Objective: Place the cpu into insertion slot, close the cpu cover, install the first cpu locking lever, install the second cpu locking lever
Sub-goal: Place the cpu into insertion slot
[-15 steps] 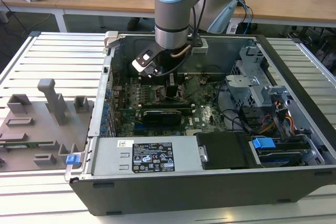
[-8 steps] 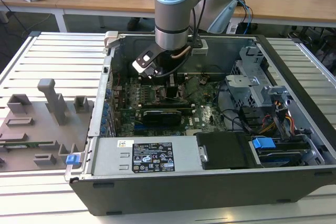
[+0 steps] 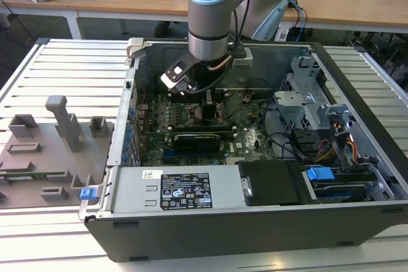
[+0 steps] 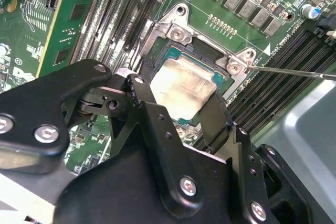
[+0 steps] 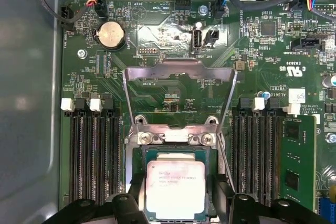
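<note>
Nearest the lens in both wrist views is the black linkage of the gripper (image 4: 173, 98), its fingers (image 4: 215, 121) reaching down to the board. We note the cpu (image 5: 175, 184) directly between them, dull metal top up. The fingers flank two opposite edges, the ones facing the memory slots (image 5: 92, 156) on either side. The gripper is open, so we read it as not clamped on the cpu. The chip is square, so it has no long axis to speak of. Its edges run parallel to the frame of the insertion slot (image 5: 173, 149), which shows as a dark border around it. The cpu sits squarely over or in the slot; we cannot tell whether it is fully seated.

The cpu cover (image 5: 178, 68) is swung open and lies back on the far side of its hinge plate (image 5: 173, 138) from the gripper, bare board showing through its window. It is well apart from the fingers and not over the chip. A thin locking lever (image 4: 294, 72) juts out from one socket corner across the memory slots, clear of the fingers.

In the exterior view the arm (image 3: 213, 23) reaches straight down into the open computer case (image 3: 191, 234), behind the long black graphics card (image 3: 194, 138) as that camera sees it. Our judgement is that the case walls and the card stand near, but nothing lies between gripper and socket.
</note>
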Controlling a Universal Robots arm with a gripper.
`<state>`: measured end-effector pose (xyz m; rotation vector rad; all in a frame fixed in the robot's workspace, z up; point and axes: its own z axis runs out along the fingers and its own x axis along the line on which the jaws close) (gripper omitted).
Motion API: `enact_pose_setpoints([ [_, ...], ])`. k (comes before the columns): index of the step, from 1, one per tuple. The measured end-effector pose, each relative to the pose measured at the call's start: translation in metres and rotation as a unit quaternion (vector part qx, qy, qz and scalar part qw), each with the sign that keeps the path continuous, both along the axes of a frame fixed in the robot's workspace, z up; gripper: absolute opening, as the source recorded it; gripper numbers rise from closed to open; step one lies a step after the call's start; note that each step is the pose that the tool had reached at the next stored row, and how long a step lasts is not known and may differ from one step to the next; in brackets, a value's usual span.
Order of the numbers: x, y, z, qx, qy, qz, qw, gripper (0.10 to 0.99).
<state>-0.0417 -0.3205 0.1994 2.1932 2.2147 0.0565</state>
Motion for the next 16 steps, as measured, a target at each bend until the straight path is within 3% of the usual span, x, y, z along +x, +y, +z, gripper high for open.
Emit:
enact_pose_setpoints([
  [3,-0.0002,-0.0002,0.0011,-0.0003,0.0001,0.002,1.0,0.62],
  [7,-0.0002,0.0,0.0151,-0.0001,0.0,0.002,1.0,0.604],
  [8,-0.0002,0.0,0.0173,-0.0001,0.0,0.002,1.0,0.475],
  [9,-0.0002,0.0,0.0186,-0.0001,0.0,0.002,1.0,0.475],
  [10,-0.0002,0.0,0.0222,-0.0001,0.0,0.002,1.0,0.416],
  [11,-0.0002,0.0,0.0244,-0.0001,0.0,0.002,1.0,0.294],
  [12,-0.0002,0.0,0.0256,-0.0001,0.0,0.002,1.0,0.294],
  [13,-0.0002,0.0,0.0278,-0.0001,0.0,0.002,1.0,0.231],
  [14,-0.0002,0.0,0.0324,-0.0001,0.0,0.002,1.0,0.114],
  [16,-0.0002,0.0,0.0397,-0.0001,0.0,0.002,1.0,0.106],
])
